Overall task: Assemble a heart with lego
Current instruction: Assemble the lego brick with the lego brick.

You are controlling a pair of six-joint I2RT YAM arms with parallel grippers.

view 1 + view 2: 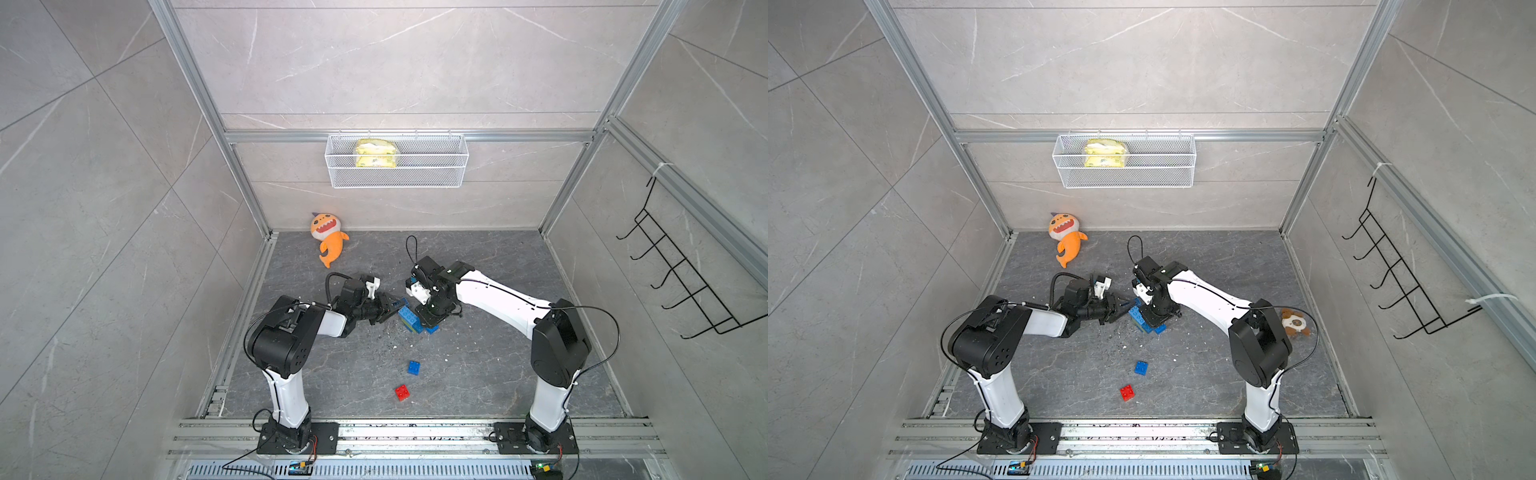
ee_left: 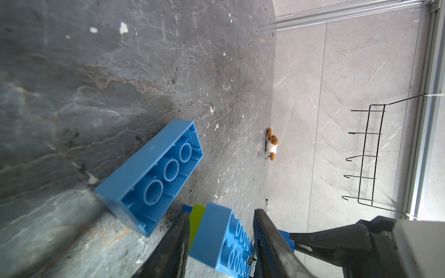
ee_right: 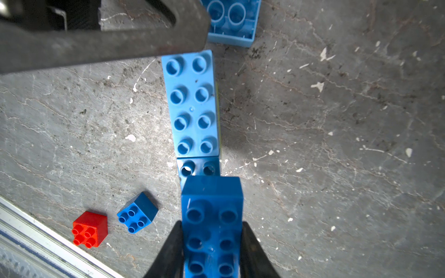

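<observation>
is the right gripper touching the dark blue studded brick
Touching. The right wrist view shows the black fingers of the right gripper pressed against both sides of the dark blue studded plastic brick, no gap.

A robot lab test cell: aluminium frame (image 1: 270,136), grey tiled walls (image 1: 83,166), wire basket (image 1: 415,178).

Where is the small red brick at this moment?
In both top views the red brick lies loose on the floor near the front rail, beside the small blue square brick and apart from the brick stack.
</observation>
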